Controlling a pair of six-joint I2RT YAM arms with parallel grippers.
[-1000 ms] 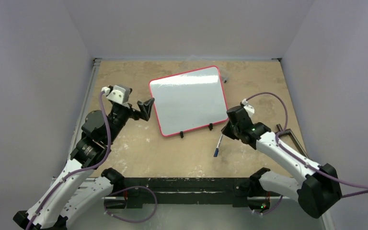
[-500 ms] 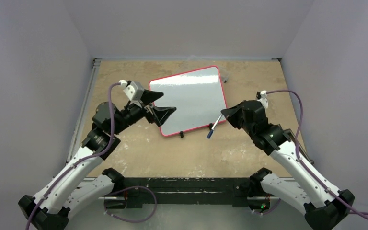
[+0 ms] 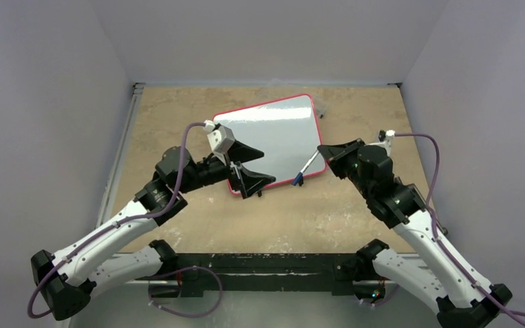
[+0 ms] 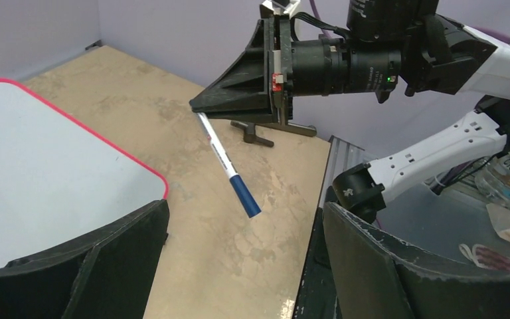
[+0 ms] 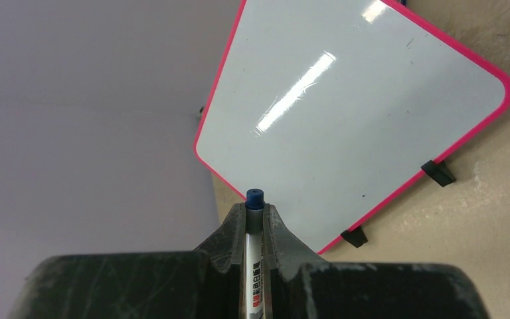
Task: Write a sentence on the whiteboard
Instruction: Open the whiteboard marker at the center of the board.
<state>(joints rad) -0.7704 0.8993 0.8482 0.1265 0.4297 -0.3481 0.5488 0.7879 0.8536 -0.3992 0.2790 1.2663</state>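
The whiteboard [image 3: 273, 133], glossy white with a thin red frame, lies flat at the table's middle back, with a black clip foot [image 3: 260, 192] on its near edge. It also shows in the left wrist view [image 4: 33, 179] and the right wrist view [image 5: 352, 119]. My right gripper [image 3: 322, 150] is shut on a white marker with a blue cap [image 3: 306, 169], held in the air over the board's near right corner, cap pointing down and left. The marker also shows in the wrist views [image 4: 229, 166] [image 5: 255, 219]. My left gripper [image 3: 266, 167] is open and empty over the board's near left corner, facing the marker.
A black metal stand [image 4: 259, 129] lies on the table at the right, behind the right arm. A small clear item [image 3: 321, 109] lies by the board's far right corner. Plastic bags [image 4: 505, 179] lie off the table's edge. Purple walls close in three sides.
My right gripper lifted the marker off the table and carried it up by the board's corner. My left gripper swung right over the board's near left corner, still open.
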